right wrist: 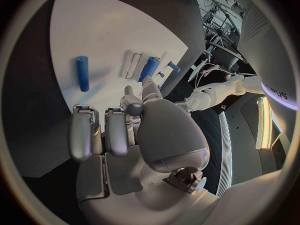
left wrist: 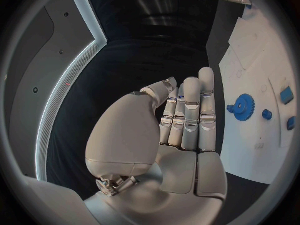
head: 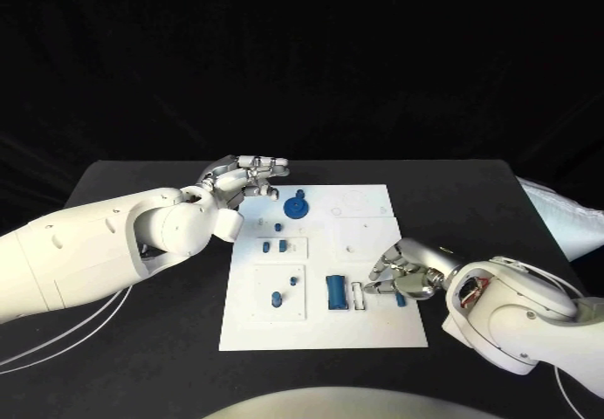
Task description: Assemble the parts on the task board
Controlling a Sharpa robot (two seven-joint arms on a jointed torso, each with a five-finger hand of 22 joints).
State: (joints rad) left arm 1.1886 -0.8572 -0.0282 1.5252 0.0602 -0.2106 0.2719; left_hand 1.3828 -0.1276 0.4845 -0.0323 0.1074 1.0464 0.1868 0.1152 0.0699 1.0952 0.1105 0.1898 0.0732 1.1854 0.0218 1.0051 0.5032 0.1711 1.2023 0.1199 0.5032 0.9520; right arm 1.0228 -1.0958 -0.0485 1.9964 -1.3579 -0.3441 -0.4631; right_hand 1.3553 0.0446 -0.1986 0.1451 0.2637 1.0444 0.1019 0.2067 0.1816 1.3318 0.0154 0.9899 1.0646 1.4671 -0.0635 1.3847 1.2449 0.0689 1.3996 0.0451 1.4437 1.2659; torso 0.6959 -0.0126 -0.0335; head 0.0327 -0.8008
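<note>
The silver right hand point(head: 401, 278) hovers curled, holding nothing, over the near right of the white rectangular task board point(head: 365, 332), beside a small blue peg point(head: 401, 298). The silver left hand point(head: 248, 177) hovers with fingers spread and nothing in them at the board's far left corner, near the round blue gear point(head: 296, 208).

A black table point(head: 151, 188) fills the middle, with black backdrop beyond its far edge. Something white and cushion-like point(head: 560, 218) lies at the table's right edge. White cables point(head: 63, 336) trail over the table's near left part.
</note>
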